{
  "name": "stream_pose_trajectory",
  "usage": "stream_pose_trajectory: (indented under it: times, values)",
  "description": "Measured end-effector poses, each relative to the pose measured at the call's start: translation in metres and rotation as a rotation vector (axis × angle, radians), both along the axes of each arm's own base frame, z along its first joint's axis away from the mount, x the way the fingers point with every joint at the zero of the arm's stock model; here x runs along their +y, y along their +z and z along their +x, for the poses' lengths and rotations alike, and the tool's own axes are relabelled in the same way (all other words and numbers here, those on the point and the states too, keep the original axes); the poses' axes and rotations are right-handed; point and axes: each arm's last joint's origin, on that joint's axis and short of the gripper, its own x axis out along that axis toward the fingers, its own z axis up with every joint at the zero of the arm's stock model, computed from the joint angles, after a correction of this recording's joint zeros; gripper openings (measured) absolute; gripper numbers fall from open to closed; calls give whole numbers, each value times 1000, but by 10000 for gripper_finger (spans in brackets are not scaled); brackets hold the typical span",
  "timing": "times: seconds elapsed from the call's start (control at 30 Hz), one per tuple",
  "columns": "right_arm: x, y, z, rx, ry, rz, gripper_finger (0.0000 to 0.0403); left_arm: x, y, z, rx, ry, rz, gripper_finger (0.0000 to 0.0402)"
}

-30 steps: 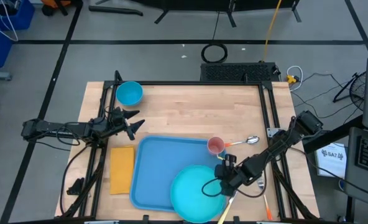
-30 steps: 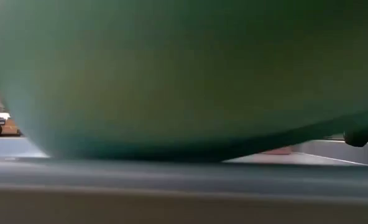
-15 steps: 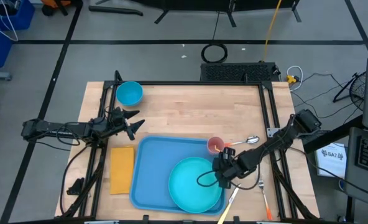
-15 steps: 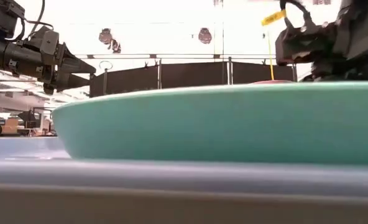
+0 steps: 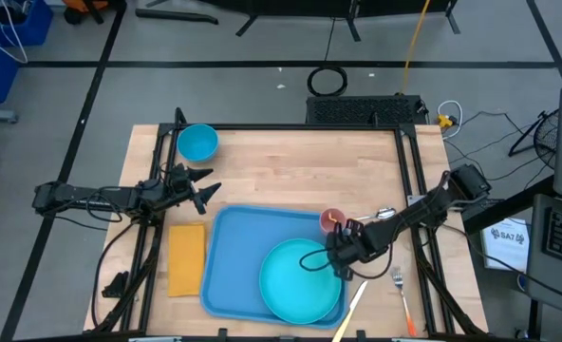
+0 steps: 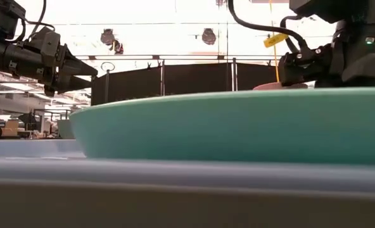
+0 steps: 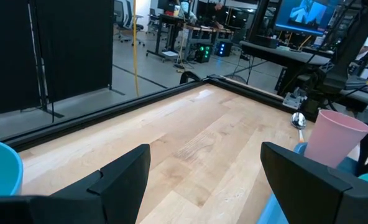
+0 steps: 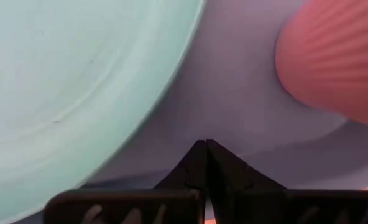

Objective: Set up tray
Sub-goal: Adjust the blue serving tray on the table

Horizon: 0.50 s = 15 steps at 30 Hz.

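At three o'clock on the large flat blue plastic tray (image 5: 238, 261), the right gripper (image 5: 341, 263) hovers, fingers pressed together, beside the round turquoise plate (image 5: 295, 282). Left gripper (image 5: 208, 188) waits spread at the bench's (image 5: 300, 171) nine o'clock edge.

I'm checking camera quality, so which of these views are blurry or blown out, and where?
Low view: the turquoise plate and tray rim sit too close and are soft, and the ceiling behind is blown out white. Right wrist view: plate and pink cup are smeared, out of focus. High view and left wrist view: evenly lit and sharp.
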Motion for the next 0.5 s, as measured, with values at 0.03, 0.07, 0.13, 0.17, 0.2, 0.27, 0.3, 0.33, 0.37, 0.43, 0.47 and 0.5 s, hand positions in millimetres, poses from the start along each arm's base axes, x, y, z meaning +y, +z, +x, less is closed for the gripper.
stream_pose_trajectory:
  times: [0.03,0.07,0.13,0.17,0.2,0.27,0.3,0.33,0.37,0.43,0.47,0.5]
  values:
    - [-2,0,0,5,-5,-3,0,0,0,0,1,0,0,310]
    - [-4,0,1,7,-8,-12,0,0,0,0,0,0,0,310]
    - [-9,0,2,4,-9,-35,0,0,0,0,0,0,0,310]
    - [-11,0,3,4,-13,-43,0,0,0,0,0,0,0,310]
    - [-14,-1,4,4,-15,-53,0,0,0,0,-1,0,0,310]
    - [-18,-1,5,2,-24,-67,0,0,0,0,0,0,0,310]
    - [-20,0,6,-4,-29,-83,0,0,0,0,0,0,0,310]
    - [-23,-1,7,-9,-36,-102,0,0,0,0,-1,0,0,310]
    - [-25,-1,8,-12,-43,-112,0,0,0,0,0,0,0,310]
    - [-29,-1,9,-17,-48,-135,0,0,0,0,-1,0,-1,310]
    - [-31,-1,10,-19,-49,-145,0,0,0,0,-1,0,-1,310]
    - [-33,-1,10,-20,-52,-152,0,0,0,0,-1,0,-1,310]
